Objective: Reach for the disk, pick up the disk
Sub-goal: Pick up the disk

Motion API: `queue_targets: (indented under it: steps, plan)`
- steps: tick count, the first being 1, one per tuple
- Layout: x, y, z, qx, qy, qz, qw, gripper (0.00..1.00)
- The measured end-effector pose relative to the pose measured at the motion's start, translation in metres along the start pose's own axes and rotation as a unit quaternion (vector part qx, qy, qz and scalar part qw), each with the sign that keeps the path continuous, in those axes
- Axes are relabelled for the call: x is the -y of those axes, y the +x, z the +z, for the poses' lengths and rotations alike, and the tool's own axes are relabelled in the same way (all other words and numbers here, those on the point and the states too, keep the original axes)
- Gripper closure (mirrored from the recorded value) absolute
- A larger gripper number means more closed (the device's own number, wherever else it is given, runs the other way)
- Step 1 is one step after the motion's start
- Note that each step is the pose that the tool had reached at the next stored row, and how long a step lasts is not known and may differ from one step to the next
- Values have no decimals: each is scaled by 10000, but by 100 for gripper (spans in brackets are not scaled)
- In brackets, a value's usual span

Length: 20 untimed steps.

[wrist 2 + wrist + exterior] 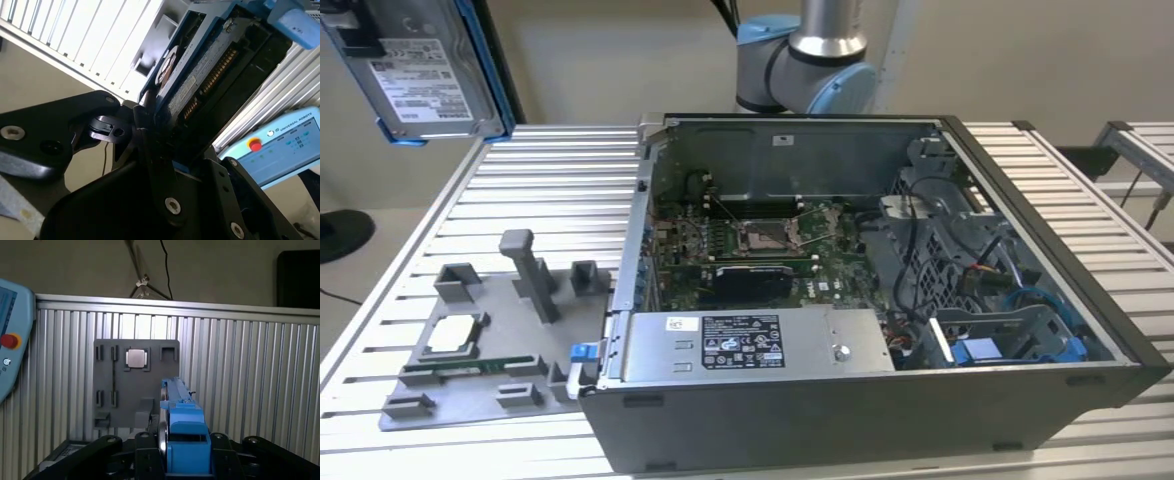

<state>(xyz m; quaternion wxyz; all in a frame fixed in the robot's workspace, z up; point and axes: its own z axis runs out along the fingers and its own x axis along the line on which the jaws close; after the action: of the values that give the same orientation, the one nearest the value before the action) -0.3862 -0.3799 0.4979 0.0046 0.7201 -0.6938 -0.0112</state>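
One slatted metal table (pixel 547 190) below the disk (pixel 420 75), beige wall (pixel 614 60) behind.

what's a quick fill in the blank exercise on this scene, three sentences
1. The disk, clamped in the gripper, has a bracket coloured ___.
2. In the exterior view the disk is held up in the view's upper ___ corner.
3. The small square chip sits on a fixture plate coloured ___.
Missing words: blue; left; grey.
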Motion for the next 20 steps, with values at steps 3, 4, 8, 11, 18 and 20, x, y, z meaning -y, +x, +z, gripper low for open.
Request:
queue_targets:
  steps: [3,4,8,11,18,20]
  plan:
    - [48,2,-1,0,0,0,10000,100]
    - [63,2,-2,0,-1,0,10000,100]
    - [124,5,-3,0,0,0,10000,100]
    - [173,6,-4,0,0,0,10000,100]
    - [328,12,-8,0,0,0,10000,100]
    - [374,14,-9,0,-1,0,10000,100]
